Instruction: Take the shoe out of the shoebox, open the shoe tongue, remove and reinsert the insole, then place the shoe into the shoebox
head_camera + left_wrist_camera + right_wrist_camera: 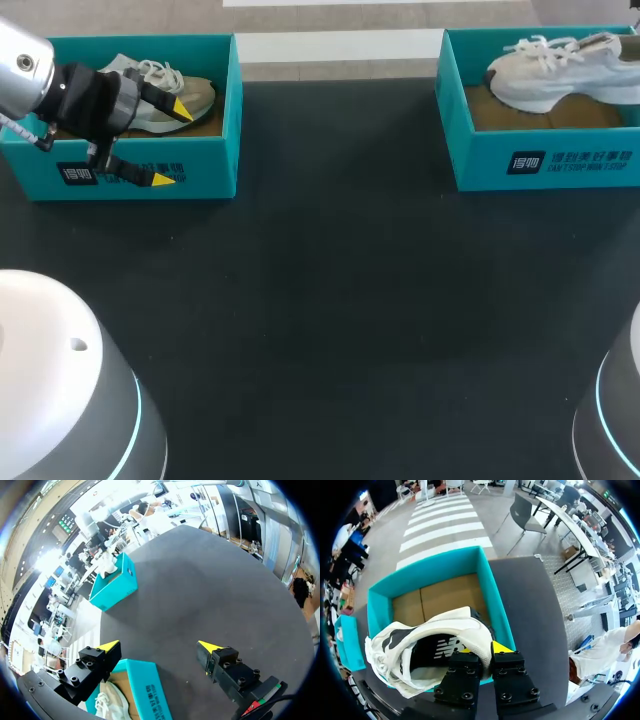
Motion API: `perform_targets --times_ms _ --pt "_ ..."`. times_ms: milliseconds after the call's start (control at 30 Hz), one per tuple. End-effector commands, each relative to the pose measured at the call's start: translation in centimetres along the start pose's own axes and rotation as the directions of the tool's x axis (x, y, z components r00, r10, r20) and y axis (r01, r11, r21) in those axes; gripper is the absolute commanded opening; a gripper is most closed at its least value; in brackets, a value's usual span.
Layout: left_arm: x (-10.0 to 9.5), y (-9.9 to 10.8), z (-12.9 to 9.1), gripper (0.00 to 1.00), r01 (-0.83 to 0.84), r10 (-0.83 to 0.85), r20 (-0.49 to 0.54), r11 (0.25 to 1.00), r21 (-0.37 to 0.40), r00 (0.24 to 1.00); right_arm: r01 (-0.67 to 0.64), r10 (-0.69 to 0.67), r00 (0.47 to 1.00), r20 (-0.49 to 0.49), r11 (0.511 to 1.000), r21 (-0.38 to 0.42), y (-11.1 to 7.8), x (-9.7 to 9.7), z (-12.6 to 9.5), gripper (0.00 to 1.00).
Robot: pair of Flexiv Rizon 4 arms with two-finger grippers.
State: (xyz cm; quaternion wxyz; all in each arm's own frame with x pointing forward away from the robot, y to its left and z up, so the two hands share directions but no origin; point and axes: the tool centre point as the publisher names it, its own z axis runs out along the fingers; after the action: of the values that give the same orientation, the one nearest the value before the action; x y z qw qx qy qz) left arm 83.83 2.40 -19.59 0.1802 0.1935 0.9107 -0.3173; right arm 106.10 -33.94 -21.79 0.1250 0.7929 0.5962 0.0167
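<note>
So the white lace-up trainer with black lining (445,625) is above the right teal cardboard shoebox (420,572), with the right gripper (487,649) pinched narrow on its collar. The left gripper (171,144) is spread wide and holding nothing, over the other teal shoebox (200,160) with a grey-beige trainer (195,92) in it.

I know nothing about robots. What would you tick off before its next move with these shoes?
1. Left tool open: ok.
2. Left tool centred over the grey shoe: not ok; it straddles the front wall of the left shoebox.
3. Grey shoe lying inside its box: ok.
4. Right tool at the white shoe above the right shoebox: ok.
5. Right tool's hold on that shoe: ok.
</note>
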Motion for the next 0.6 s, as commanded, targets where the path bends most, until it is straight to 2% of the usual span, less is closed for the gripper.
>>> perform_targets --times_ms 33,600 --pt "0.0 0.0 0.0 1.00 0.000 0.000 -0.001 1.000 -0.002 1.000 -0.008 0.008 1.000 0.003 1.000 -0.007 0.4 0.0 1.0 0.00" --pt "0.0 0.0 0.0 1.00 0.000 0.000 -0.001 1.000 -0.002 1.000 -0.046 0.045 0.998 0.046 0.999 0.022 -0.4 -0.4 4.5 0.00"
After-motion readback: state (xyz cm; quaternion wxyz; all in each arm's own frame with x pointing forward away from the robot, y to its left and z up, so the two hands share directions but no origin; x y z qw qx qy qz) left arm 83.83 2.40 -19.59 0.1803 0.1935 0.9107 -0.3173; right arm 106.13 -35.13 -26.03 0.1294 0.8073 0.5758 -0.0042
